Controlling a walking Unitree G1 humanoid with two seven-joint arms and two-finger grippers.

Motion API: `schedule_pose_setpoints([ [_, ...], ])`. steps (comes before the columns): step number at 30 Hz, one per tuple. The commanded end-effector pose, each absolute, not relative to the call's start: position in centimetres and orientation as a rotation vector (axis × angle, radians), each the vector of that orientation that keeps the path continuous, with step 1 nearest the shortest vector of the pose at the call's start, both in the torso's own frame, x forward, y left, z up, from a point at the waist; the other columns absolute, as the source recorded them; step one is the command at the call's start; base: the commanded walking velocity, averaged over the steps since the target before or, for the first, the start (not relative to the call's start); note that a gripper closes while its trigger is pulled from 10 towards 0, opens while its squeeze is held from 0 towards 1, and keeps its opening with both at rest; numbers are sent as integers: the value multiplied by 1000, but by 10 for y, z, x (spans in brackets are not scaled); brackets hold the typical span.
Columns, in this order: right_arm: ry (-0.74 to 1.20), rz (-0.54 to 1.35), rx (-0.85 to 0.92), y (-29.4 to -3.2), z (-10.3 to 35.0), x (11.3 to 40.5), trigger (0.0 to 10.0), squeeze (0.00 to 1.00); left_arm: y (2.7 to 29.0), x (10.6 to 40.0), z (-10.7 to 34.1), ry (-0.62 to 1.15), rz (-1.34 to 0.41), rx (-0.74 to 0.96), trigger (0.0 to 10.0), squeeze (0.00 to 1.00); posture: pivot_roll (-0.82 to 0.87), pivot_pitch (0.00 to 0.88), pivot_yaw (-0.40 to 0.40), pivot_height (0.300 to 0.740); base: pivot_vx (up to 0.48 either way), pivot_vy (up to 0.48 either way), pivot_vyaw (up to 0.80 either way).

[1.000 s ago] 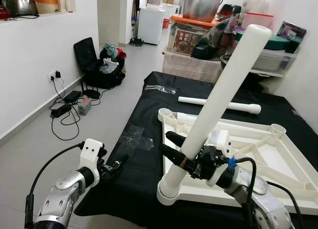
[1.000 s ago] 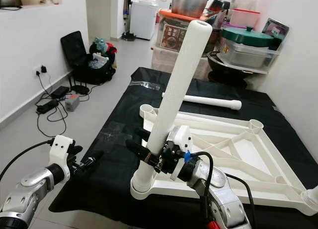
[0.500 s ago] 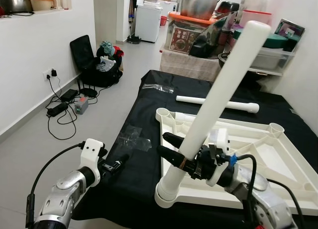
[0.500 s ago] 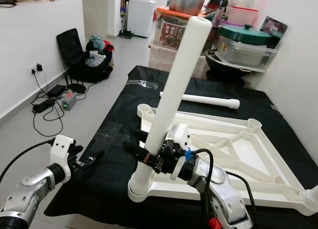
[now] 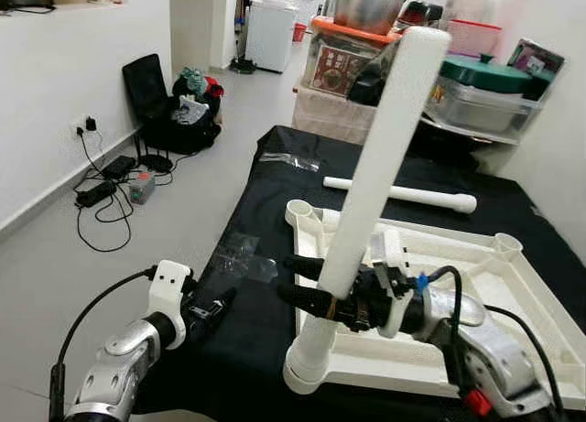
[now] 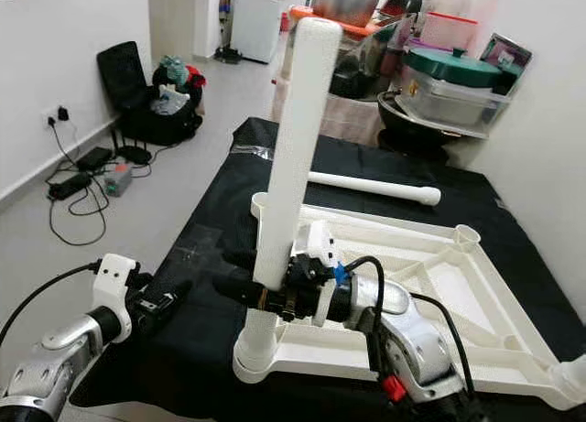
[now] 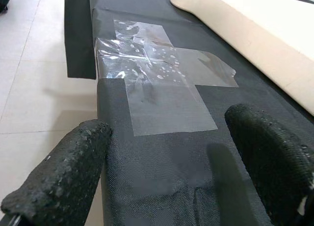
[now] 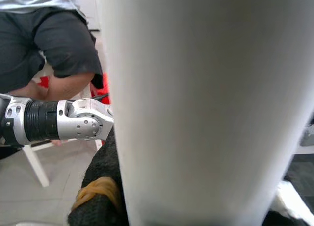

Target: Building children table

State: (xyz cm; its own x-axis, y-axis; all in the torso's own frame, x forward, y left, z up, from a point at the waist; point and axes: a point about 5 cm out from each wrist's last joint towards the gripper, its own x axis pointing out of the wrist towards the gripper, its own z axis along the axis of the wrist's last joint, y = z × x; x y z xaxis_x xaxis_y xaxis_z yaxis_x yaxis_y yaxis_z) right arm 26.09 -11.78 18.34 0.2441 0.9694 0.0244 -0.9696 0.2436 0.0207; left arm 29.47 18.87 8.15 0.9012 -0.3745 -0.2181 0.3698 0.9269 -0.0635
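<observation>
Gripped low on the shaft by the right pincer [image 5: 316, 289], black fingers pinching the white table leg [image 5: 371, 179], centre of the frame, its flared foot seated at the near corner socket of the upturned white tabletop [image 5: 513, 294]. Leaned toward the upper right, not plumb. Best brought upright first, then pressed or turned straight down so the foot seated squarely without jamming. Smooth, matte plastic tube, rounded at the top; ribbed, glossy moulded tray with round corner sockets. Second leg [image 5: 403, 194] lying on the black woven cloth [image 5: 247, 340] further back. Left pincer [image 7: 162, 172] spread, idle at lower left, over clear crinkled film [image 7: 162, 84].
</observation>
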Motion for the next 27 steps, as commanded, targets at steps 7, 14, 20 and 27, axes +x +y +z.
schedule_pose_setpoints([
  [7, 280, 1271, 102, -118, 127, 254, 10000, 0, 186, 291, 78, 234, -389, -19, 10000, 0, 115, 0, -188, 740, 0, 0, 0],
  [14, 256, 1180, 153, -123, 123, 249, 10000, 0, 186, 292, 79, 236, -392, -19, 10000, 0, 93, 0, -170, 740, 0, 0, 0],
  [20, 254, 1112, 199, -124, 115, 240, 10000, 0, 186, 293, 79, 240, -401, -19, 10000, 0, 81, 0, -156, 740, 0, 0, 0],
  [27, 235, 1060, 173, -123, 115, 241, 10000, 0, 185, 295, 80, 237, -404, -16, 10000, 0, 75, 0, -155, 740, 0, 0, 0],
])
